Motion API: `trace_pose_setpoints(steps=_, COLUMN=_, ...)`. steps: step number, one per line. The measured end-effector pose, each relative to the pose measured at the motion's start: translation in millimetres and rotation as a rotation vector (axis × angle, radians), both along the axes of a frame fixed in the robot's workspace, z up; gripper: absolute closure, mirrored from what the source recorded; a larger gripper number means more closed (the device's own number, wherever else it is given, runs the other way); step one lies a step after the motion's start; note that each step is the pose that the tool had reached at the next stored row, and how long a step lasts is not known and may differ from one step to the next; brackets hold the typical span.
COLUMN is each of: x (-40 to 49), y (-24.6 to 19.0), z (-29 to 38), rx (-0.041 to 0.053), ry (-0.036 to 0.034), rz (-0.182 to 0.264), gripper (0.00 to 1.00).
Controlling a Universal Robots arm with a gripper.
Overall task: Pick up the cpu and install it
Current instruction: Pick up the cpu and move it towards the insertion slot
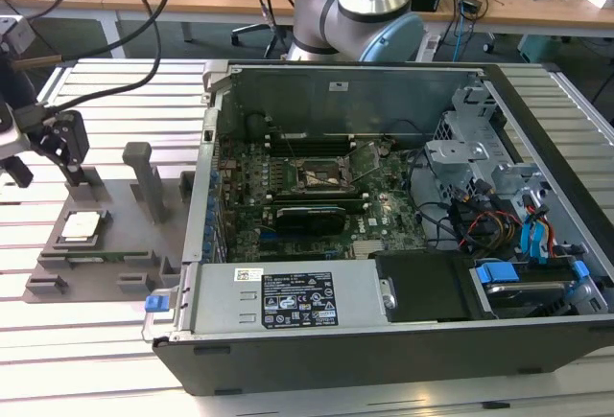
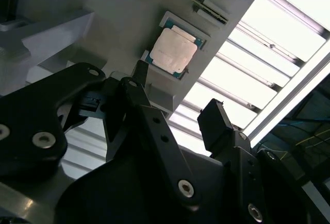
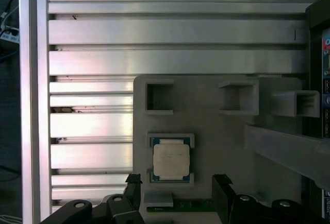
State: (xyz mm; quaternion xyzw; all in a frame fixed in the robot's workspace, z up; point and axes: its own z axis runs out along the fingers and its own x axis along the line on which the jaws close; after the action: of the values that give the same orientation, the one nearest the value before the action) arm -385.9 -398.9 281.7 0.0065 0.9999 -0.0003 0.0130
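The cpu [image 1: 80, 228] is a small square chip with a pale silver top, lying flat in a recess of the grey fixture plate [image 1: 115, 244] at the exterior view's left. My gripper [image 1: 46, 163] hangs above and behind it, open, with nothing between its fingers. Both wrist views show the cpu [image 2: 172, 49] [image 3: 171, 160] just beyond the gripper [image 2: 178, 92] [image 3: 177, 183], whose two black fingers [image 2: 149, 116] stand apart. The dark socket frame [image 1: 321, 175], its metal latch raised, sits on the motherboard inside the open computer case [image 1: 288, 355].
The fixture plate carries upright grey posts [image 1: 149, 177] and empty square pockets [image 3: 160, 97] near the cpu. The case wall [image 1: 203, 196] rises just beyond the plate. Cables and drive cages [image 1: 499, 206] crowd the case's far end. All of it rests on a slatted aluminium table [image 3: 154, 33].
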Motion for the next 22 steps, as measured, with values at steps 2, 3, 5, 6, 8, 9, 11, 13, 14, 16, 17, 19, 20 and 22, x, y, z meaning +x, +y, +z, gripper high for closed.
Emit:
trace_pose_setpoints(steps=2, x=0.0, y=0.0, z=-0.7, rx=0.0000, ry=0.0000, rz=0.000, gripper=0.34)
trace_pose_setpoints(steps=3, x=0.0, y=0.0, z=-0.9, rx=0.0000, ry=0.0000, rz=0.000, gripper=0.34)
trace_pose_setpoints(steps=5, x=0.0, y=0.0, z=-1.7, rx=0.0000, ry=0.0000, rz=0.000, gripper=0.34)
trace_pose_setpoints(steps=6, x=0.0, y=0.0, z=-2.0, rx=0.0000, ry=-0.0001, rz=0.000, gripper=0.34)
trace_pose_setpoints(steps=8, x=0.0, y=0.0, z=-2.6, rx=0.0000, ry=0.0000, rz=0.000, gripper=0.34)
trace_pose_setpoints(steps=9, x=0.0, y=0.0, z=-2.8, rx=-0.0001, ry=0.0001, rz=0.000, gripper=0.34)
trace_pose_setpoints(steps=11, x=0.0, y=0.0, z=-3.3, rx=0.0000, ry=0.0000, rz=0.000, gripper=0.34)
trace_pose_setpoints(steps=13, x=0.0, y=0.0, z=-4.0, rx=0.0000, ry=0.0000, rz=0.000, gripper=0.34)
trace_pose_setpoints(steps=14, x=0.0, y=0.0, z=-4.2, rx=0.0000, ry=0.0000, rz=0.000, gripper=0.34)
trace_pose_setpoints(steps=16, x=0.0, y=0.0, z=-4.7, rx=0.0000, ry=0.0000, rz=0.000, gripper=0.34)
trace_pose_setpoints(steps=17, x=0.0, y=0.0, z=-5.1, rx=0.0000, ry=0.0000, rz=0.000, gripper=0.34)
trace_pose_setpoints(steps=19, x=0.0, y=0.0, z=-5.6, rx=0.0000, ry=0.0000, rz=0.000, gripper=0.34)
trace_pose_setpoints(steps=20, x=0.0, y=0.0, z=-5.9, rx=0.0000, ry=0.0000, rz=0.000, gripper=0.34)
trace_pose_setpoints(steps=22, x=0.0, y=0.0, z=-6.4, rx=0.0000, ry=0.0000, rz=0.000, gripper=0.34)
